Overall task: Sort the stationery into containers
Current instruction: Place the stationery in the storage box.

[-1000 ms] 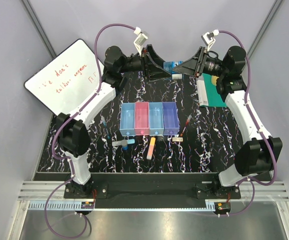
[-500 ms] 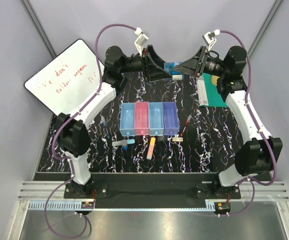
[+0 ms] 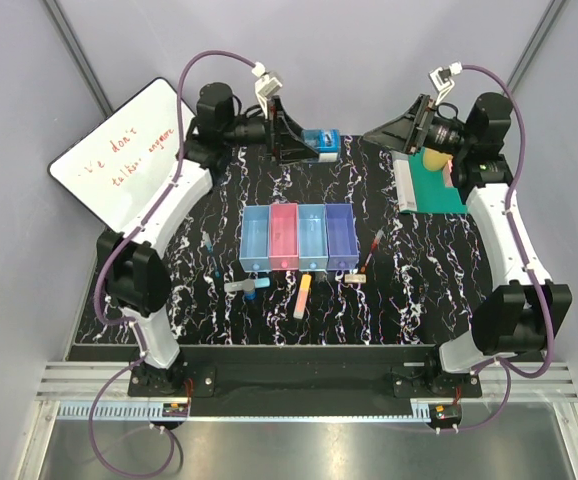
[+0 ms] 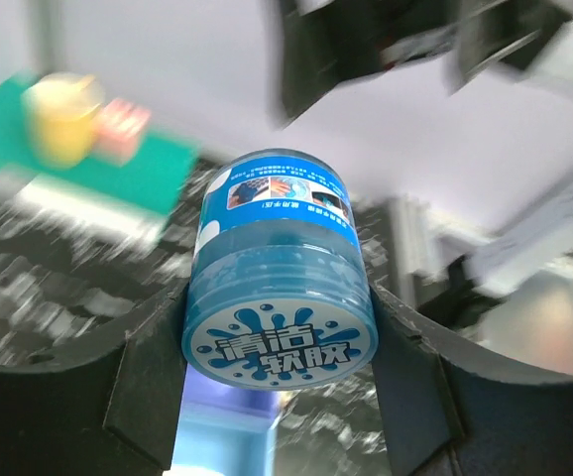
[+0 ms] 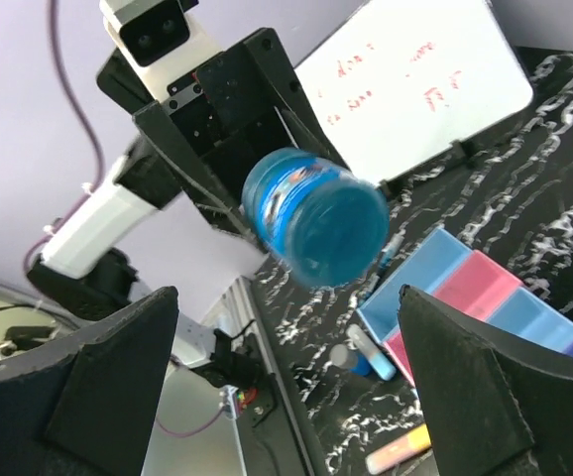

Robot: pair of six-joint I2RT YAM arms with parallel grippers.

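I see the blue round bottle [image 4: 279, 288] as translucent plastic with a glossy printed label. My left claw [image 4: 282, 387] looks like matt black plastic. The containers [image 3: 298, 238] are smooth translucent plastic, the tabletop [image 3: 409, 270] has a black marbled finish, and the whiteboard [image 3: 124, 160] is smooth.

A row of bins [image 3: 298, 238] stands at the middle of the surface [image 3: 419, 290], one pen [image 3: 212, 255] left of it, another pen [image 3: 373, 248] right, and a marker [image 3: 241, 286], bar [image 3: 303, 296] and eraser [image 3: 356, 279] before it. Behind it, over the far edge, a bottle [image 3: 321, 143] sits between the left tool's [image 3: 312, 146] fingers. A book [image 3: 431, 192] carrying a mug [image 3: 434, 158] lies at the far right corner.
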